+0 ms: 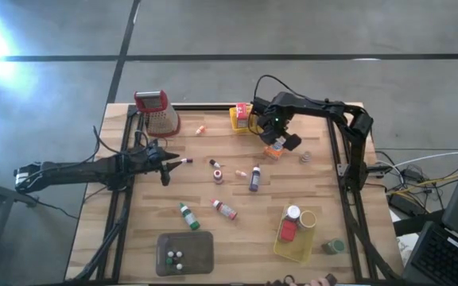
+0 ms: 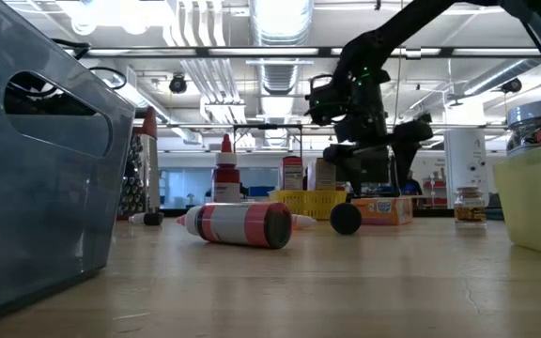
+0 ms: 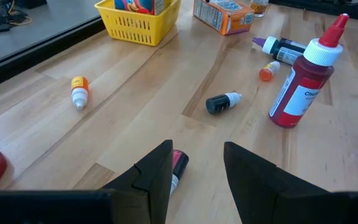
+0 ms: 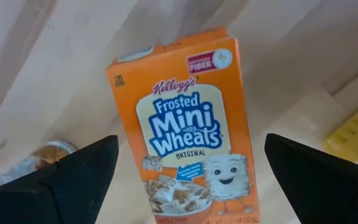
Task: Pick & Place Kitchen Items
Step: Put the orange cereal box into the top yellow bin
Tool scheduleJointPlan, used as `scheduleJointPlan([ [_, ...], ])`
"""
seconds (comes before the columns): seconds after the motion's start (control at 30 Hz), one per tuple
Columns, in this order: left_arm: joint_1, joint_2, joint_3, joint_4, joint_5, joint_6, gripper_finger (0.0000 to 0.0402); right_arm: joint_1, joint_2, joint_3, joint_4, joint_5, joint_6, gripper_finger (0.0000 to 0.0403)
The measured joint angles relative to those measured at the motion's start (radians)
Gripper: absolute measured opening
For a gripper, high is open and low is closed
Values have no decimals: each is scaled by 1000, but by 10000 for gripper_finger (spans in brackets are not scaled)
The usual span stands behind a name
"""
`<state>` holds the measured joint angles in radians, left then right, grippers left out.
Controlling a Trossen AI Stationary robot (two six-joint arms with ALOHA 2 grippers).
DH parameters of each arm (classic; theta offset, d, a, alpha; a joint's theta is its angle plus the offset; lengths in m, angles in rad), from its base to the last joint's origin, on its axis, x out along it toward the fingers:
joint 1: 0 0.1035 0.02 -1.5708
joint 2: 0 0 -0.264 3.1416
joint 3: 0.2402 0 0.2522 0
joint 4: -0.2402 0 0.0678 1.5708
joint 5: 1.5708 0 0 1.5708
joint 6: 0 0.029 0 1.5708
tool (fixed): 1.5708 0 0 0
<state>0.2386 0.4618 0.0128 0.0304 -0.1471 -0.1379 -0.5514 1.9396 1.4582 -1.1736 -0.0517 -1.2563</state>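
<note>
Right gripper (image 4: 185, 174) is spread wide over the cereal box (image 4: 188, 124), nothing held. The box lies flat, face up, centred between the fingers (image 4: 73, 177) with clear wood showing on both sides of it. In the high view the same gripper (image 1: 281, 143) sits above the box (image 1: 273, 150), just beside the yellow basket (image 1: 240, 116).

My read: this is the pre-grasp for the box. To do it well:
- Drop straight down, keeping the box midway between the fingers, so neither pad lands on its top face.
- Close across the narrow width, not the length. The current alignment looks right for that.
- Thin cardboard, so a light squeeze; too much will likely crush it.
- Watch the small jar (image 4: 39, 158) lying near one finger. It could get nudged on the way down.
- The basket edge is close on the other finger's side, so don't drift that way.

Left gripper (image 3: 197, 180) is low over the table, fingers half open, not gripping. A small white-capped bottle (image 3: 178, 165) lies between its fingertips, close to one finger (image 3: 154, 177). Whether that finger touches it, I can't tell.
</note>
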Motion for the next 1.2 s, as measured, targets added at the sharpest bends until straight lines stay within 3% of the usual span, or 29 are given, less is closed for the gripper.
scheduleJointPlan([
  [0.43, 0, 0, 0, 0, 0, 0, 149, 7, -1, -22, 14, 2, -85, 400],
  [0.9, 0, 0, 0, 1, 0, 0, 149, 11, -2, -138, 145, 1, -107, 400],
  [1.2, 0, 0, 0, 1, 0, 0, 149, 8, -2, -163, 159, -52, -80, 400],
])
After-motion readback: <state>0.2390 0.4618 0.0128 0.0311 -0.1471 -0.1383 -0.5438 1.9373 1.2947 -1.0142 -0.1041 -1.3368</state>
